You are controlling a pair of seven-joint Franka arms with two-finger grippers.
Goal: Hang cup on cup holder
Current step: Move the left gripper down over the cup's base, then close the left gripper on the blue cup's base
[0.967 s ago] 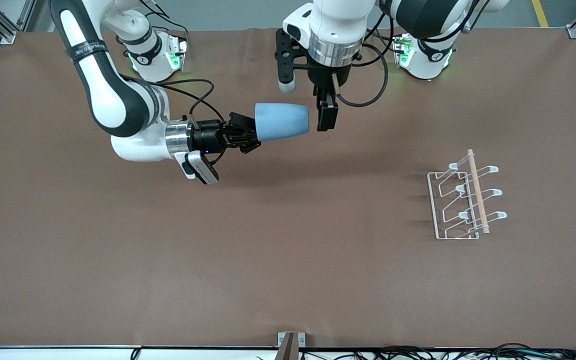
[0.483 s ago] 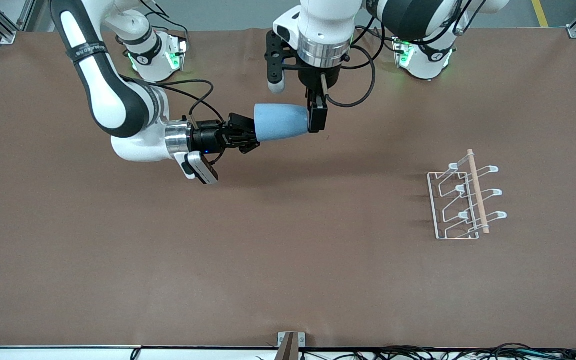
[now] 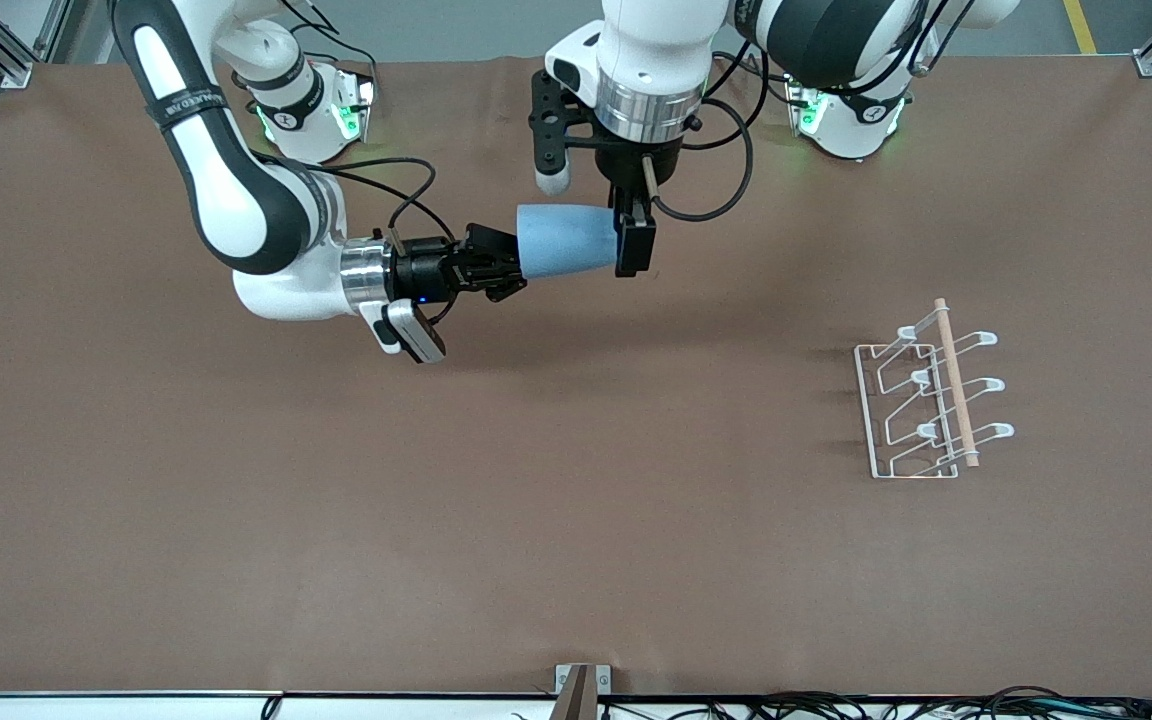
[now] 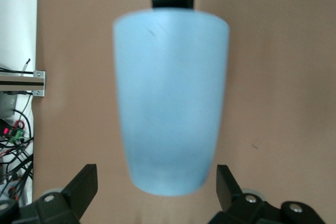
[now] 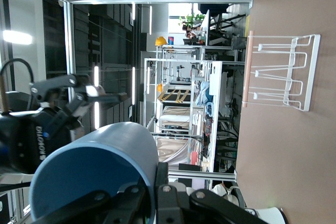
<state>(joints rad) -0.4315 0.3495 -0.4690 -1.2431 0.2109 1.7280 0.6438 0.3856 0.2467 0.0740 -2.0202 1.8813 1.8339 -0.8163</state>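
1. A handover is judged to be in hand: one cup (image 3: 568, 240) is held level in the air over the table's middle, well apart from the rack (image 3: 921, 410).
2. The cup's rim is clamped by the right gripper (image 3: 496, 268), fingers closed on it.
3. The left gripper (image 3: 633, 240) is hung over the cup's base end, jaws spread wide on either side and nothing yet gripped.
4. Next, the left jaws would need to be closed on the cup before the right grip is released; the cup could then be carried to a prong.
5. Counted: one cup, one rack, two arms.
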